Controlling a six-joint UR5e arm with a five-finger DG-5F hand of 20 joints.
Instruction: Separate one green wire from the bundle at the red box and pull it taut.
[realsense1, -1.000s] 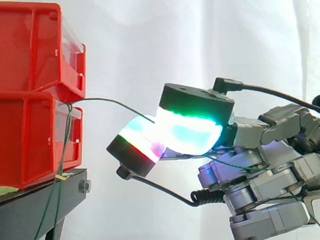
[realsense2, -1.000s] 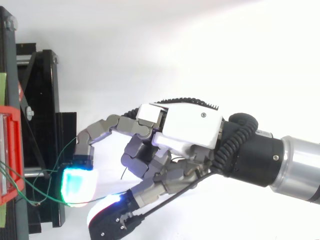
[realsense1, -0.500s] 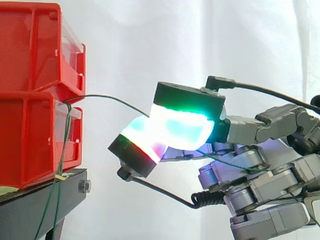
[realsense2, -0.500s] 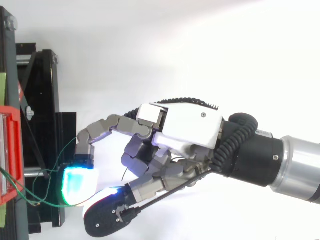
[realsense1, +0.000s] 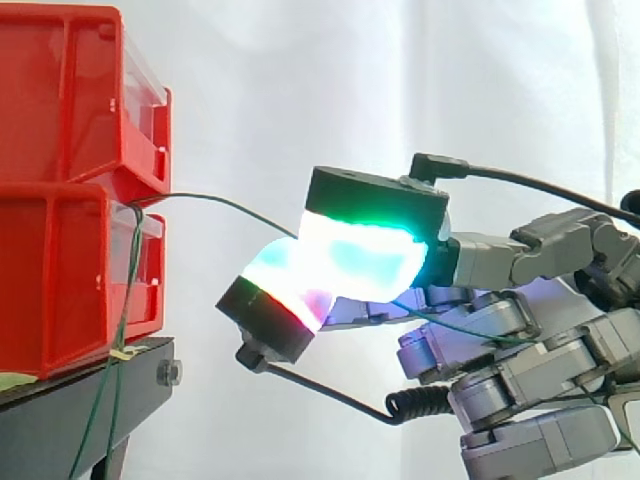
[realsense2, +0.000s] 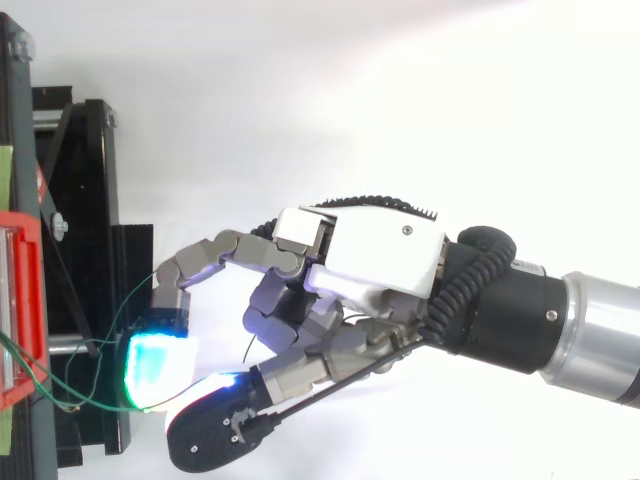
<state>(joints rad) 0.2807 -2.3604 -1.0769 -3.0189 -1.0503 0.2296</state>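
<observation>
White curtain (realsense1: 420, 90) behind everything. Two red bins (realsense1: 60, 190) stacked at the left on a black stand (realsense1: 60, 425), open fronts facing right w/ clear panels. Contents: can't tell, nothing readable thru the plastic.

Hand (realsense2: 370, 262) comes in from the right, palm level w/ the lower bin, well apart from it. Thumb and one finger are brought together, glowing pads (realsense1: 360, 255) pressed face to face and clamped on the green wire (realsense1: 228, 203). Other fingers are curled back underneath, prob. to keep them off the strand.

Bundle (realsense1: 126, 300) hangs down the front of the lower bin, past the stand edge. Looks anchored where the two bins meet.

The picked wire leaves that same spot and runs right in a shallow arc to the pads, w/ the loose end trailing over the curled fingers. It's apart from the bundle along the whole span, so the separating part looks done. The arc means slack, so not taut yet. Next step needs the hand going right, away from the bins. Risk: the thin strand slips between the pads if the pinch eases.
</observation>
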